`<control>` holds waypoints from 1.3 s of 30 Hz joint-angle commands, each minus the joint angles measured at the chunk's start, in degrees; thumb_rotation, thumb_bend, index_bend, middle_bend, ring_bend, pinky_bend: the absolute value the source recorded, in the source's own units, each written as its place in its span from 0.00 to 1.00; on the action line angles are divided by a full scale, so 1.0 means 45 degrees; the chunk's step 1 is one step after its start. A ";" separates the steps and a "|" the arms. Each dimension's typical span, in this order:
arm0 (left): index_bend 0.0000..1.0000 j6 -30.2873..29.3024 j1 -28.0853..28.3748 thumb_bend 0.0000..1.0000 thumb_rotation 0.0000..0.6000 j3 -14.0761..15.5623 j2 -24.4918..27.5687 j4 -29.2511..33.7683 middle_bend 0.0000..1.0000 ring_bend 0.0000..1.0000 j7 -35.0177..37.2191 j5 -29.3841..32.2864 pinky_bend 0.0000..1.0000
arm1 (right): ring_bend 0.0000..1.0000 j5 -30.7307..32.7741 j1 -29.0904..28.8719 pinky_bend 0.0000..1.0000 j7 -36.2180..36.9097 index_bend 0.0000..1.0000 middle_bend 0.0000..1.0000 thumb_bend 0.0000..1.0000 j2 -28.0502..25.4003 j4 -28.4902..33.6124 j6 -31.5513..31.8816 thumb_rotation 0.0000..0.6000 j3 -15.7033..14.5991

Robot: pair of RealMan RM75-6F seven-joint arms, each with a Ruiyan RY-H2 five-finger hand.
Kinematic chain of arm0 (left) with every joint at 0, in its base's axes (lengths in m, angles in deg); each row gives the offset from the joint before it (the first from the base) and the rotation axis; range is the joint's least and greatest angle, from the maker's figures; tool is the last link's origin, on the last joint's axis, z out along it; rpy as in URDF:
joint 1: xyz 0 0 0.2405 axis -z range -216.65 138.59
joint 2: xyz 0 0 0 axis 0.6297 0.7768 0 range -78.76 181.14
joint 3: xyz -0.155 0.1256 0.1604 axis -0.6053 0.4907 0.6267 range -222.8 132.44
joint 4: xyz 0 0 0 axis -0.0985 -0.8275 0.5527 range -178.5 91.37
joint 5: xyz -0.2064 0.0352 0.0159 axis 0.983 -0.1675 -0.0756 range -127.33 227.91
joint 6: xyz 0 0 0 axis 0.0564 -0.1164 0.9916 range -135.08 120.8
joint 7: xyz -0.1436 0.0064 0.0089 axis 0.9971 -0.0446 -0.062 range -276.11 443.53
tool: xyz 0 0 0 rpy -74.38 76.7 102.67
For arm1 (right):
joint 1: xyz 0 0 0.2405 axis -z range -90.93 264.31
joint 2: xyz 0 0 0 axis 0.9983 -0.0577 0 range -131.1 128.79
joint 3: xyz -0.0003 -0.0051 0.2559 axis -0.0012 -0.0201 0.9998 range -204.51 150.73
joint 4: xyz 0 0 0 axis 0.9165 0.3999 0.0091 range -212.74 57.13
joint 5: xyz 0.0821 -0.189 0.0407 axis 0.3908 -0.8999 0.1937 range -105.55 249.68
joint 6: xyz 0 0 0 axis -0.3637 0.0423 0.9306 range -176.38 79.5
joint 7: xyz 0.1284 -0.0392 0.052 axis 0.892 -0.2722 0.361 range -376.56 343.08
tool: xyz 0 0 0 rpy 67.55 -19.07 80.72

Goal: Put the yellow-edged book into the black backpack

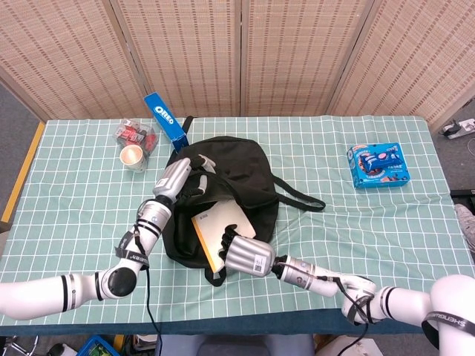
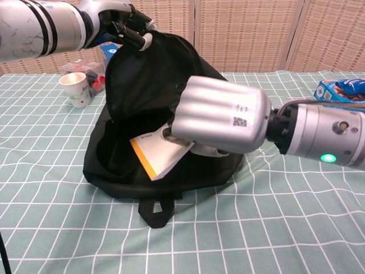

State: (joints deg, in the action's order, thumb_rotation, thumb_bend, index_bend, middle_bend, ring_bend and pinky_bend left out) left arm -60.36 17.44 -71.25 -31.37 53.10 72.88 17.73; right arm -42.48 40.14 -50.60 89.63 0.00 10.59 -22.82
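The black backpack (image 1: 230,178) (image 2: 142,85) lies on the checked tablecloth with its mouth facing the near edge. My left hand (image 1: 177,178) (image 2: 122,25) grips the upper flap and holds it raised. The yellow-edged book (image 1: 214,231) (image 2: 155,155) sits tilted in the backpack's mouth, with its yellow edge toward the left. My right hand (image 1: 241,256) (image 2: 219,123) holds the book from the near side, its back toward the chest camera. Much of the book is hidden behind that hand in the chest view.
A blue Oreo box (image 1: 165,119), a paper cup (image 1: 133,156) (image 2: 76,89) and a snack packet (image 1: 133,132) stand at the back left. A blue cookie pack (image 1: 378,165) (image 2: 341,91) lies at the right. The backpack's strap (image 1: 300,196) trails right; a loop (image 2: 155,212) points to the near edge.
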 commanded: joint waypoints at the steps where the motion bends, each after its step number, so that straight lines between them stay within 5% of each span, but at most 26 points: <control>1: 0.57 -0.0074 -0.0007 0.65 1.00 0.0157 -0.0007 0.0110 0.30 0.30 0.0048 -0.0261 0.25 | 0.49 0.0407 0.0209 0.44 -0.0417 0.86 0.62 0.48 0.0298 0.0050 -0.0332 1.00 -0.0239; 22: 0.56 -0.0334 -0.0034 0.65 1.00 0.0462 0.0275 0.0398 0.30 0.30 0.0307 -0.0476 0.25 | 0.49 0.3021 -0.0320 0.44 -0.1276 0.86 0.61 0.45 0.1945 -0.1876 -0.1290 1.00 0.0904; 39: 0.56 0.0002 -0.0134 0.65 1.00 0.0197 0.0838 0.0450 0.30 0.30 0.0943 0.0181 0.25 | 0.48 0.3392 -0.1183 0.44 -0.0469 0.86 0.58 0.39 0.3125 -0.3941 -0.0989 1.00 0.0789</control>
State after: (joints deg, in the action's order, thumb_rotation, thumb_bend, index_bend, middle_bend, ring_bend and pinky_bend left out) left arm -60.44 16.90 -70.34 -27.73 54.99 77.01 18.55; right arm -26.76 35.20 -54.21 102.78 -16.07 4.86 -18.83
